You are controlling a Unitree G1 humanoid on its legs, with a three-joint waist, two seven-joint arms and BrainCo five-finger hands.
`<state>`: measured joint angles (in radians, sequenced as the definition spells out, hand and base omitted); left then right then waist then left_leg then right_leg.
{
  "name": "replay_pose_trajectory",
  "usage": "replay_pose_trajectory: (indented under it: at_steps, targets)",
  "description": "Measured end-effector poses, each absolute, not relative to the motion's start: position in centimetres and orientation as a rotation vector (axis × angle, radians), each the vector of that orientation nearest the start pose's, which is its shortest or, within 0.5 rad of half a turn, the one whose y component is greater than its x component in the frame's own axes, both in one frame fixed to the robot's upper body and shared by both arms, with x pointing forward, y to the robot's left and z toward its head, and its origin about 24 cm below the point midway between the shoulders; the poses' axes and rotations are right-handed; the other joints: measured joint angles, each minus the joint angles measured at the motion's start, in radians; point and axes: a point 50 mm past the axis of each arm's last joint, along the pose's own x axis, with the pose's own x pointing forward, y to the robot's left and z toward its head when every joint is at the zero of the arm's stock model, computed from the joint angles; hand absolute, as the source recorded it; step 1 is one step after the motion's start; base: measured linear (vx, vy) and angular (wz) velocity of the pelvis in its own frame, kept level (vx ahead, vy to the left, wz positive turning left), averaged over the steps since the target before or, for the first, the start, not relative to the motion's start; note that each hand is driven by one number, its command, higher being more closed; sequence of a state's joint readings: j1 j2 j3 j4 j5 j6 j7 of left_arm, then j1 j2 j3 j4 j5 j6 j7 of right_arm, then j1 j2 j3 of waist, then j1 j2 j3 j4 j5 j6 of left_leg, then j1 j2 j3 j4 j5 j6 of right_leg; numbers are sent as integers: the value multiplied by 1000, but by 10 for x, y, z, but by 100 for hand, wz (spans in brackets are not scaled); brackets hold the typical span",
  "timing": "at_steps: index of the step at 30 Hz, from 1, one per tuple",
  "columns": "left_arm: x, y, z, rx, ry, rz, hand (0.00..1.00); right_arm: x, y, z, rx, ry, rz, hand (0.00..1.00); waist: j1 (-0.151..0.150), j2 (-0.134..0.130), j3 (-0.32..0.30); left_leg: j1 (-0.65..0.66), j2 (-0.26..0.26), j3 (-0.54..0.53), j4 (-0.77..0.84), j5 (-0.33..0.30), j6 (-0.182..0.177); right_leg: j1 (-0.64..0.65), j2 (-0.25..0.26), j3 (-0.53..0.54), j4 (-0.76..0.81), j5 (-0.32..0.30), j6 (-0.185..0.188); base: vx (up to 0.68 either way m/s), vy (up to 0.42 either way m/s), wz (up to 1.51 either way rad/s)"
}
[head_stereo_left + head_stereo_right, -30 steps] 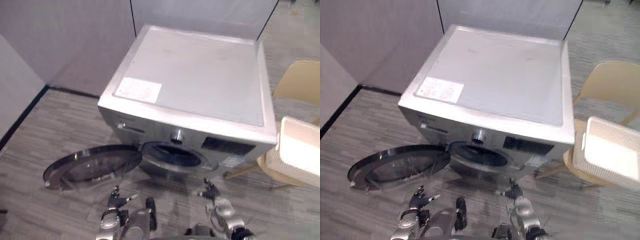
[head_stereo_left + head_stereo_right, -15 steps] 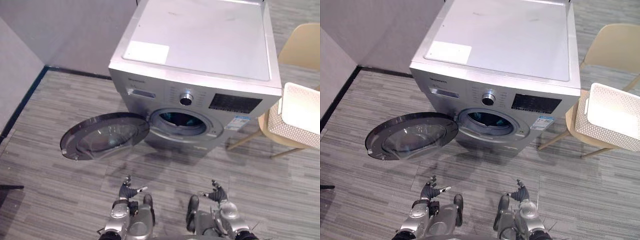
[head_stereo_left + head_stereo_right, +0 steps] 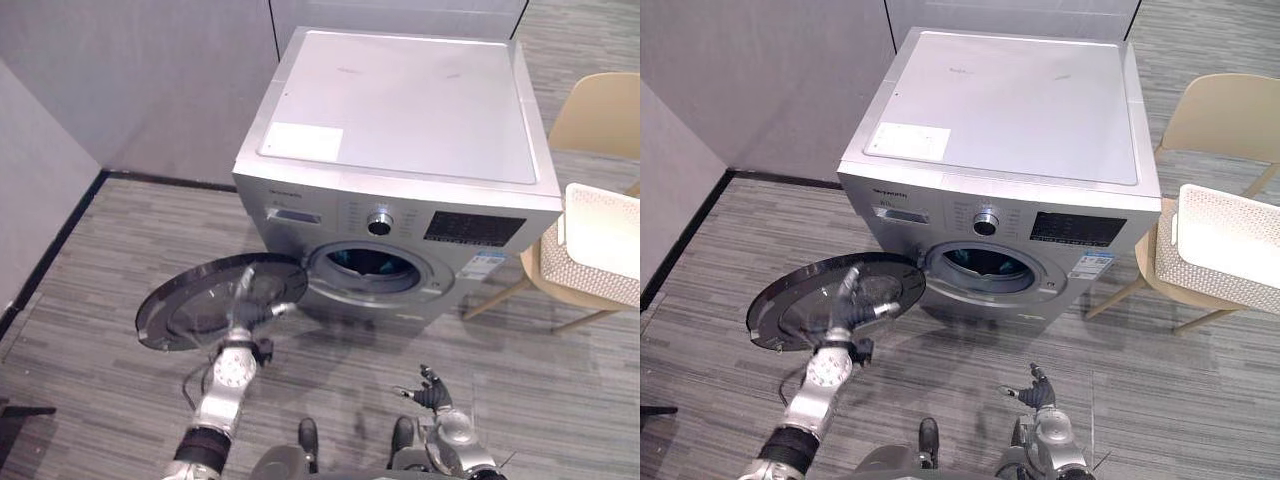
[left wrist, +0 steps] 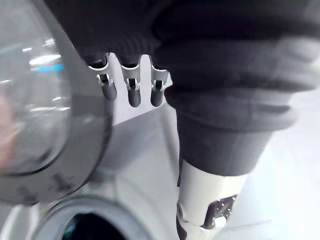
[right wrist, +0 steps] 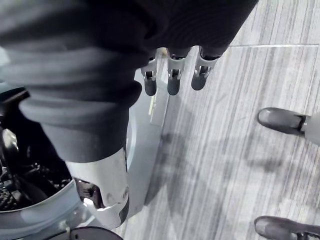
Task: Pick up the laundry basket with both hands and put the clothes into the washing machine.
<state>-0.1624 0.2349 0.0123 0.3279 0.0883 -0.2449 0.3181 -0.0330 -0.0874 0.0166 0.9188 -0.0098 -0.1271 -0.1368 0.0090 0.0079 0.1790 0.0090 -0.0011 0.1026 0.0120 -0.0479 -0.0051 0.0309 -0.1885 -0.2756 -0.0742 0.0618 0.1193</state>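
1. Reaching up from the lower left, the left hand [image 3: 842, 322] lies over the inner face of the washing machine's [image 3: 400, 110] open door [image 3: 185, 305]. Its fingers are straight and spread and grip nothing; whether they touch the glass I cannot tell.
2. The right hand [image 3: 432, 393] hangs low over the floor in front of the machine, fingers relaxed and empty.
3. The white laundry basket [image 3: 592, 282] sits on the beige chair [image 3: 598, 118] just right of the machine, well apart from both hands. Its inside looks bare.
4. Something dark and teal, likely clothing [image 3: 362, 262], lies inside the drum.
5. Loading therefore seems done, and the door looks like the step in hand.
6. Next, the left hand needs to push the door round on its hinge toward the opening, with its fingers clear of the closing edge.
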Motion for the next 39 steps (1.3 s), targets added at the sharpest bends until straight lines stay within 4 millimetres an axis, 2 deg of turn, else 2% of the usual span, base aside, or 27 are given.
replay_pose_trajectory:
  at_steps: [2, 4, 8, 10, 13, 17, 22, 27, 32, 34, 35, 37, 39]
  targets:
    - [284, 231, 59, 347, -175, 363, 0, 178, -184, -123, -152, 745, -139, 0, 1, 0, 0, 4, 1, 5, -4, 0, 0, -1, 1, 1, -1, 3, -2, -14, -13, -8]
    - [287, 258, 80, 407, -231, 455, 0, 182, -184, -122, -155, 740, -138, 0, 6, -4, -2, -4, 2, 14, -6, 0, 0, -6, 6, 1, -24, 32, -9, -50, -5, -14]
    - [295, 301, 99, 508, -215, 602, 0, 193, -181, -117, -161, 720, -131, 0, 13, -23, -1, -62, 1, 26, -5, 16, 2, -71, 7, 1, -24, 63, -24, -93, 5, -13]
    - [300, 320, 104, 532, -170, 666, 0, 199, -179, -114, -163, 704, -128, 0, 16, -44, 6, -85, 0, 28, -3, 26, 7, -95, 6, 2, -24, 72, -24, -92, -2, -5]
    - [308, 352, 119, 592, -93, 744, 0, 207, -178, -110, -168, 681, -127, 0, 35, -97, 37, -127, 3, 30, 6, 42, -1, -134, 14, 2, -24, 84, -40, -129, -16, -5]
    - [315, 372, 134, 606, -34, 788, 0, 220, -172, -103, -178, 650, -101, 0, 36, -136, 79, -183, 18, 16, 11, 57, -14, -181, 23, 5, -24, 94, -54, -92, -42, 8]
    - [331, 365, 141, 603, -4, 709, 0, 229, -170, -98, -170, 625, -99, 0, 61, -146, 126, -227, 38, 6, 31, 64, -25, -216, 42, 3, -14, 98, -59, -45, -20, 1]
    - [332, 364, 135, 588, 34, 671, 0, 232, -171, -98, -167, 638, -105, 0, 61, -147, 139, -239, 41, 6, 35, 74, -29, -229, 50, 3, -11, 97, -61, 0, 0, 0]
    - [327, 352, 104, 554, 85, 626, 0, 243, -170, -91, -156, 611, -108, 0, 65, -144, 141, -230, 37, 6, 34, 74, -29, -226, 45, 2, 4, 89, -72, 4, 19, 1]
    - [320, 340, 82, 509, 97, 604, 0, 244, -170, -91, -158, 614, -107, 0, 78, -135, 146, -201, 35, 6, 24, 74, -29, -202, 43, 1, 6, 83, -76, 0, 0, 0]
    - [319, 336, 77, 480, 94, 602, 0, 244, -170, -92, -158, 616, -108, 0, 83, -133, 147, -196, 35, 6, 22, 74, -29, -197, 43, 1, 6, 81, -77, 3, 26, 5]
    - [313, 323, 60, 423, 94, 586, 0, 242, -171, -94, -162, 629, -108, 0, 90, -115, 146, -182, 33, -3, 14, 74, -29, -189, 40, -5, 18, 69, -65, 6, 28, 16]
    - [298, 304, 27, 344, 151, 564, 0, 238, -172, -97, -171, 653, -108, 0, 87, -81, 129, -160, 25, -19, -17, 85, -27, -170, 32, -30, 25, 58, -59, 42, 45, 31]
